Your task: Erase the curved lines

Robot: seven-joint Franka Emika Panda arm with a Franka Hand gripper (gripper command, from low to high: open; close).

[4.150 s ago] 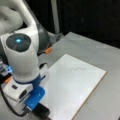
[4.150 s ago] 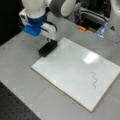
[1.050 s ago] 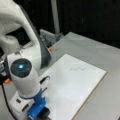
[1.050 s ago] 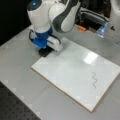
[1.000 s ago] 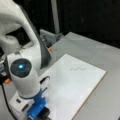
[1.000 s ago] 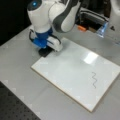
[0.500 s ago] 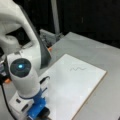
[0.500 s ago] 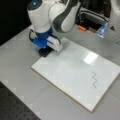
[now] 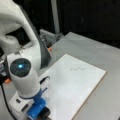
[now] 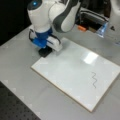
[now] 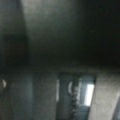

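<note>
The curve lines are a short dark squiggle on the white board, intact in both front views. The gripper, with a blue bracket, stands low over the black eraser block at the middle of the board's short edge, far from the squiggle. It is down on or around the block. The white arm hides most of the block in a front view. The wrist view is dark and blurred, with nothing I can name in it.
The board lies on a grey table. Behind the arm are an orange item and a dark box with a blue part. A black perforated surface lies at a front view's bottom left.
Since 4.2 s ago the gripper has come down from above the eraser block onto it. Over the last second nothing has visibly moved.
</note>
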